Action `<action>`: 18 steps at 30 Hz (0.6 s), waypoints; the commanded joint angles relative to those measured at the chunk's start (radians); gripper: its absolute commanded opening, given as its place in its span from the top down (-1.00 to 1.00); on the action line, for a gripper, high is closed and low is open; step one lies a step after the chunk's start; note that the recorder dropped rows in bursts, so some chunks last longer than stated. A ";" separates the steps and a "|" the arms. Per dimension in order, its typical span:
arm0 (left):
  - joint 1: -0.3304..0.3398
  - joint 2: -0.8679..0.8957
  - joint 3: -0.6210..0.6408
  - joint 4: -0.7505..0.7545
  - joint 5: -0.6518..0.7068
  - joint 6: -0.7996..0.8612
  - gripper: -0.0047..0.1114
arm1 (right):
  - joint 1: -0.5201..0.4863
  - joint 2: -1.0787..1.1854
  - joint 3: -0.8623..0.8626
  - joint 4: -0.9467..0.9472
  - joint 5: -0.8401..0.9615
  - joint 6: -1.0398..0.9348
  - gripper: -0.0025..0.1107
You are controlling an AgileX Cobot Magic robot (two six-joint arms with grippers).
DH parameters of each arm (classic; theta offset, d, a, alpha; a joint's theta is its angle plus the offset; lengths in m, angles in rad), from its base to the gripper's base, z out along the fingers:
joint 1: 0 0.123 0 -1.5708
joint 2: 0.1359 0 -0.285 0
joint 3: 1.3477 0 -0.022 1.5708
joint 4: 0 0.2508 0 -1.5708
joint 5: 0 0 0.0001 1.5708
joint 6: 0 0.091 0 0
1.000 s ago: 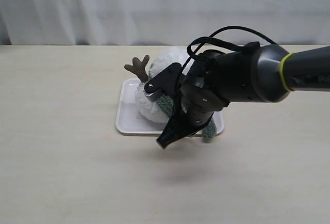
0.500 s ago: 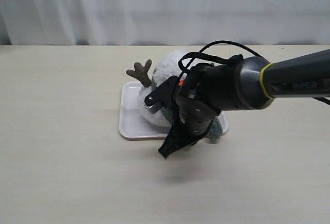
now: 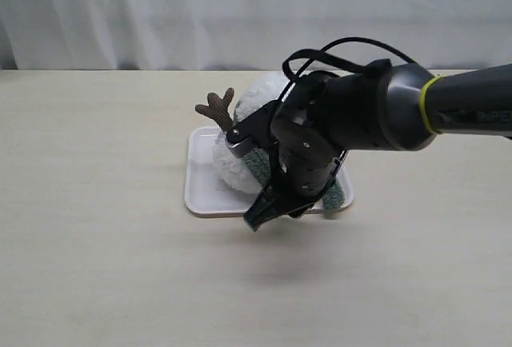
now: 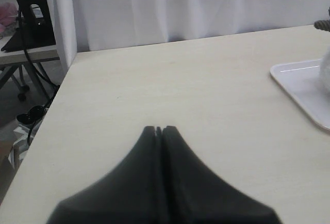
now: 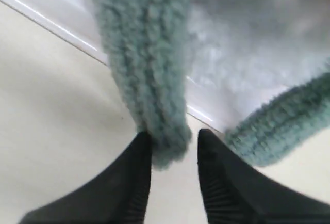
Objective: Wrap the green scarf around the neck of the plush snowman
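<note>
The plush snowman [image 3: 237,173] lies on a white tray [image 3: 202,197], one brown twig arm [image 3: 214,107] pointing up; my right arm covers much of it. The green scarf [image 3: 334,195] crosses its body, and one end hangs over the tray's front edge. In the right wrist view that scarf end [image 5: 147,74] dangles between the fingertips of my right gripper [image 5: 175,141], which is open, with the end brushing one finger only. A second stretch of scarf [image 5: 283,121] lies beside white plush [image 5: 258,43]. The neck is hidden. My left gripper [image 4: 160,129] is shut, empty, over bare table.
The tray's rim [image 4: 304,84] shows far from the left gripper, with the table edge, a curtain and a desk leg beyond. Light wooden tabletop [image 3: 96,259] surrounds the tray on all sides. A white curtain closes off the back.
My right gripper's jaws have parted at the scarf end, which now hangs loose between them. The arm shifted slightly over the tray's front edge. The left gripper is unchanged.
</note>
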 commanded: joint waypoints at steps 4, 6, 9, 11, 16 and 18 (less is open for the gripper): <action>0.001 -0.003 0.004 -0.002 -0.012 -0.001 0.92 | 0.000 -0.059 -0.020 0.014 0.251 -0.013 -0.12; 0.001 -0.003 0.004 -0.002 -0.012 -0.001 0.92 | -0.004 -0.068 -0.020 0.014 0.270 -0.008 -0.17; 0.001 -0.003 0.004 -0.002 -0.012 -0.001 0.92 | -0.037 -0.067 -0.020 0.013 0.246 0.036 -0.16; 0.001 -0.003 0.004 -0.002 -0.012 -0.001 0.92 | -0.069 -0.067 -0.006 0.013 0.173 0.064 -0.16; 0.001 -0.003 0.004 -0.002 -0.012 -0.001 0.92 | -0.131 -0.067 0.076 0.014 -0.085 0.110 -0.16; 0.001 -0.003 0.004 -0.002 -0.012 -0.001 0.92 | -0.146 -0.067 0.120 0.014 -0.177 0.110 -0.16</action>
